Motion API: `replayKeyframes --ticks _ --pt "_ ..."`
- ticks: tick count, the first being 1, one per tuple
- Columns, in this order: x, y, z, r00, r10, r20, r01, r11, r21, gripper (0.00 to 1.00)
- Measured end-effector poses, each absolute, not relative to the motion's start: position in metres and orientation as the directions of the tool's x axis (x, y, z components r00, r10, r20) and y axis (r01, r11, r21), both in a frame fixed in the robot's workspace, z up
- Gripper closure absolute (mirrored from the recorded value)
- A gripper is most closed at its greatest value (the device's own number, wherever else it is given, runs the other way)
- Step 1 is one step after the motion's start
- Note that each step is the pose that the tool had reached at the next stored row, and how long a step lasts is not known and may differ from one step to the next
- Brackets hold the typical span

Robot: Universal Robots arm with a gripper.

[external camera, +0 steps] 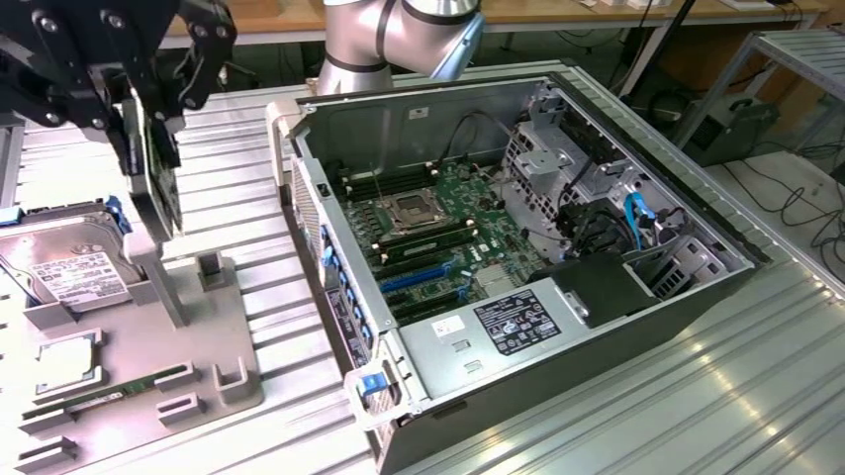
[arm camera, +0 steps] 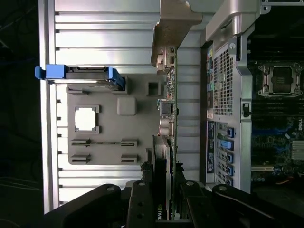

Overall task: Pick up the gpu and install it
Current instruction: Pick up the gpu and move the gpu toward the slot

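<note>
Starting at the exterior view's left, you will find the hard drive (external camera: pixel 66 265) seated in the grey tray (external camera: pixel 198 336), with a processor (external camera: pixel 66 361) and a memory stick (external camera: pixel 103 398) nearer the camera in the same tray; above the tray, the gripper (external camera: pixel 148 124) is clamped on the gpu (external camera: pixel 158 203), which hangs upright and edge-on, its lower end just over a tray post; whether it touches that post cannot be judged; the wrist view confirms the card pinched between the dark fingers (arm camera: pixel 142 206), its metal bracket (arm camera: pixel 173 23) at the far end; to the exterior view's right, apart from the card, the computer case (external camera: pixel 396 129) lies open with its motherboard (external camera: pixel 449 233) exposed.
</note>
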State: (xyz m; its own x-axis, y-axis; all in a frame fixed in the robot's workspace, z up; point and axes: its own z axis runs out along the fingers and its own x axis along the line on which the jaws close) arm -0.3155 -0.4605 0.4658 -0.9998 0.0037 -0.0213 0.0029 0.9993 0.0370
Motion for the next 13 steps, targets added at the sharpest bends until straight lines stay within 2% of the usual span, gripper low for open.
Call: replayKeyframes --ticks 8,13 --pt "-0.315 -0.461 0.505 -1.000 0.004 -0.021 0.003 0.999 0.037 0.73" --pt "-0.314 -0.461 0.507 -1.000 0.004 -0.021 0.003 0.999 0.037 0.73"
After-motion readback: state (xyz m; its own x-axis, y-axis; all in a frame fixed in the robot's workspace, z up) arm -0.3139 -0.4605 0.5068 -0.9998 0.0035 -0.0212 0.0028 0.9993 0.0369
